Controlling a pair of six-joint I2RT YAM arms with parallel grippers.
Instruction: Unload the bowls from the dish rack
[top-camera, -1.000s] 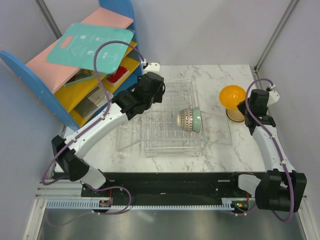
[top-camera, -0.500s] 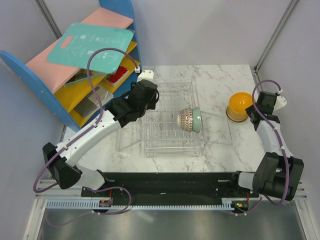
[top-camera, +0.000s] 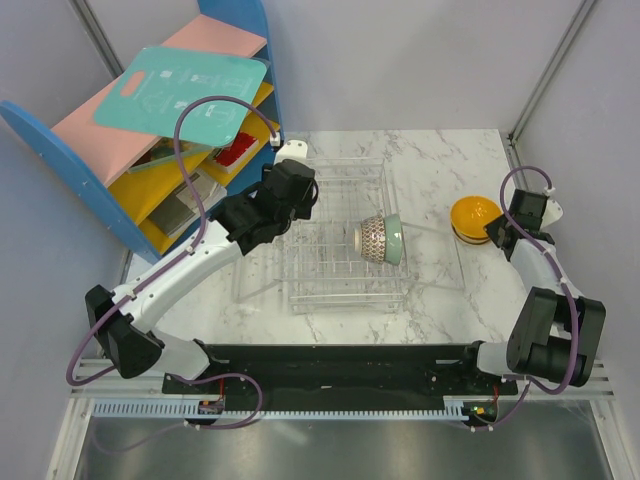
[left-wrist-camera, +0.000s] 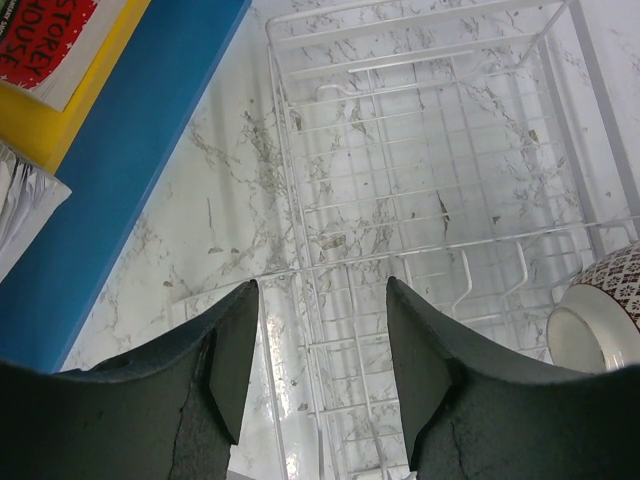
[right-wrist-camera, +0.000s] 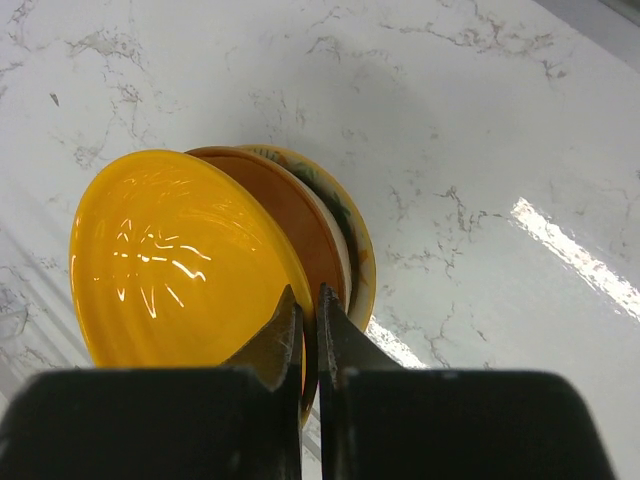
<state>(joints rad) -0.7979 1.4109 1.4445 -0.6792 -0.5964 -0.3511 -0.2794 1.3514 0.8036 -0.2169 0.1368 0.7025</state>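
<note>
The wire dish rack lies mid-table. In it a grey-brown mesh-patterned bowl with a pale mint green rim lies on its side; the mesh bowl also shows in the left wrist view. My left gripper hangs open and empty over the rack's left part. My right gripper is shut on the rim of the plain orange bowl, which sits on a brown-lined bowl stacked in a cream floral bowl on the table right of the rack.
A blue-and-yellow shelf unit with a teal board on top stands at the back left, close to the left arm; its blue edge shows in the left wrist view. Grey walls enclose the marble table.
My right gripper has lowered the orange bowl from a raised, tilted hold down onto the brown-lined bowl at the right. My left gripper shifted slightly left over the rack, then stayed still.
</note>
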